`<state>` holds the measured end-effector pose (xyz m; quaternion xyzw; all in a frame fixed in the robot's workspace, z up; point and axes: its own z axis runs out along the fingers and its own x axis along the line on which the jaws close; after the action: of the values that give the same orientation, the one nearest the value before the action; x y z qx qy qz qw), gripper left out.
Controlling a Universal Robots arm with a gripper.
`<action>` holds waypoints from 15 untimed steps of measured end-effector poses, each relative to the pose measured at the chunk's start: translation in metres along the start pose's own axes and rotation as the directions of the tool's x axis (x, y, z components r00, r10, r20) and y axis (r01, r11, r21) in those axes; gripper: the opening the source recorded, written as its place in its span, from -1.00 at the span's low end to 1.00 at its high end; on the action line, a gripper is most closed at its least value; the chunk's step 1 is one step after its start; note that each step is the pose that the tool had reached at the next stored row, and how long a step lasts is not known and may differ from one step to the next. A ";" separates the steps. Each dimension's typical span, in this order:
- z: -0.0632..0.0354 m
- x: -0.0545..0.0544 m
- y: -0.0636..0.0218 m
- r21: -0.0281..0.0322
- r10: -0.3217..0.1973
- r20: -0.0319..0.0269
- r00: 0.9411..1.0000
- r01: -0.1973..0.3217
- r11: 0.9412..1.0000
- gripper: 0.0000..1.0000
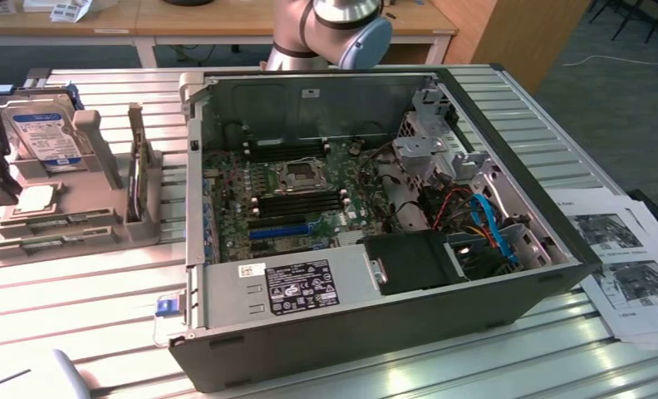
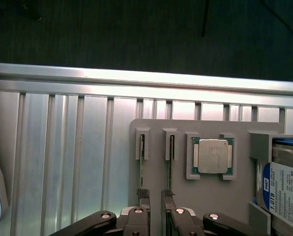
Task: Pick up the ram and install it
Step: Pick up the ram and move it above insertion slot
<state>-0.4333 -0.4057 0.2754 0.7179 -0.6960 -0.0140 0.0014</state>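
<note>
Two ram sticks stand on edge in a grey holder, beside a processor chip. The gripper hovers over them, jaws slightly open and holding nothing. Picking up looks like the step in hand, and it calls for straddling one stick squarely. In the exterior view, the open computer case stands near the holder, on the exterior view's right.
</note>
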 end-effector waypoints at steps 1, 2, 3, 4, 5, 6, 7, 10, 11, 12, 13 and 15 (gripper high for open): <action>0.0000 0.000 0.0000 0.000 0.000 0.000 1.000 0.000 1.000 -0.53; 0.0000 0.000 0.0000 0.000 0.000 0.000 1.000 0.000 1.000 -0.53; 0.0004 0.000 0.0000 0.000 0.000 0.000 1.000 0.000 1.000 -0.53; 0.0012 0.000 0.0000 0.000 0.000 0.000 1.000 0.000 1.000 -0.53; 0.0022 0.000 0.0000 0.000 0.000 0.000 1.000 0.000 1.000 -0.53; 0.0032 0.000 -0.0001 0.000 0.000 0.000 1.000 0.000 1.000 -0.53; 0.0044 0.000 -0.0001 0.000 0.000 0.000 1.000 0.000 1.000 -0.53; 0.0080 0.001 -0.0002 0.001 0.000 0.000 1.000 0.000 1.000 -0.53; 0.0093 0.001 -0.0002 0.002 0.000 0.000 1.000 0.000 1.000 -0.53; 0.0104 0.002 -0.0002 0.002 0.000 0.000 1.000 0.000 1.000 -0.53; 0.0116 0.002 -0.0002 0.002 0.000 0.000 1.000 0.000 1.000 -0.53; 0.0138 0.003 -0.0002 0.003 0.000 0.000 1.000 0.000 1.000 -0.53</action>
<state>-0.4333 -0.4084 0.2615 0.7180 -0.6960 -0.0128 0.0003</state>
